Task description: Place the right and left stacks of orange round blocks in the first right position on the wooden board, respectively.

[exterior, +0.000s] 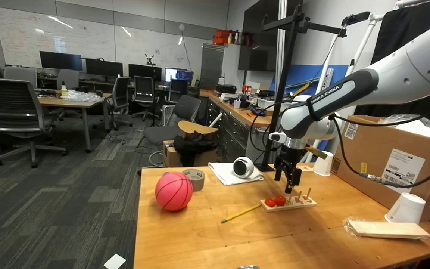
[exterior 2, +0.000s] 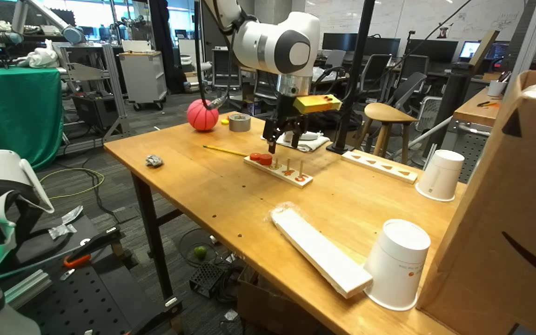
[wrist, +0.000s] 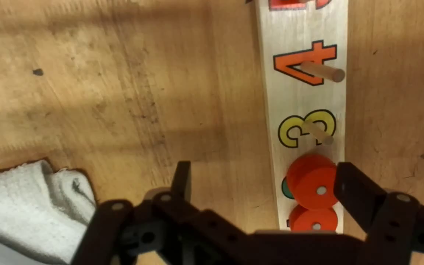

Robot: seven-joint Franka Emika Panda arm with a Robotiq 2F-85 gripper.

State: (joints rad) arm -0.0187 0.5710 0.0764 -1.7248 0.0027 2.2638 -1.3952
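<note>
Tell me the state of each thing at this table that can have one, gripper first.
Gripper: open, holding nothing
Large stack: threaded on its peg
Small stack: threaded on its peg
Peg 3: bare
Peg 4: bare
Peg 5: bare
Board: lying flat
Plank: lying down, partly plastic-wrapped
Pencil: lying down
Cups: both upside down
Tape: lying flat
Cloth: creased
Scrap: crumpled
Box: apparently open on top

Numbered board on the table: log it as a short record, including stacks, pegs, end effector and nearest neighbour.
item: numbered board, flat on the table
bare: peg 3, peg 4, peg 5
filled: taller orange stack next to peg 3; shorter stack at the end opposite peg 5
tool: end effector, open, above the table, holding nothing
neighbour: pencil, one end near the board; contact unclear
</note>
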